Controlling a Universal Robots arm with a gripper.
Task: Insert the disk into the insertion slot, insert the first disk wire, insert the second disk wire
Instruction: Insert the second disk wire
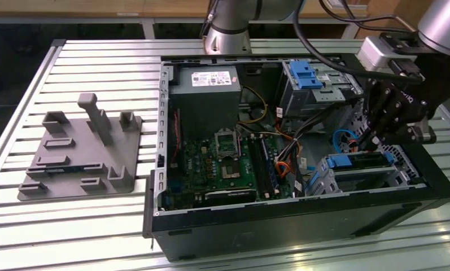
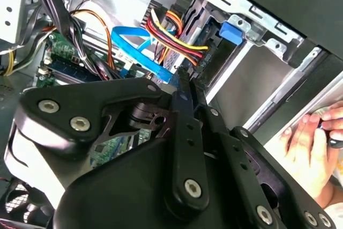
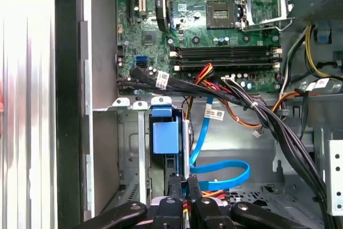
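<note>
We judged the disk [image 1: 364, 161] seated in the insertion slot [image 1: 360, 178]; our fingers [image 3: 177, 186], pressed together, pinched a wire connector at its back edge.

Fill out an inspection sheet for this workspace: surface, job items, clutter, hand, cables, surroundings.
Surface: slatted metal table, carrying the open computer case.
Job items: disk in its blue carrier sits in the insertion slot, at the case corner on the exterior view's right.
Clutter: grey fixture plate with upright pegs, lying on the table beside the case.
Hand: hand shut, fingertips close together on the wire bundle beside the blue carrier tab.
Cables: blue data cable looped near the slot; red-yellow-black power wires; black harness crossing the motherboard.
Surroundings: a person's hand outside the case in the second wrist view.
</note>
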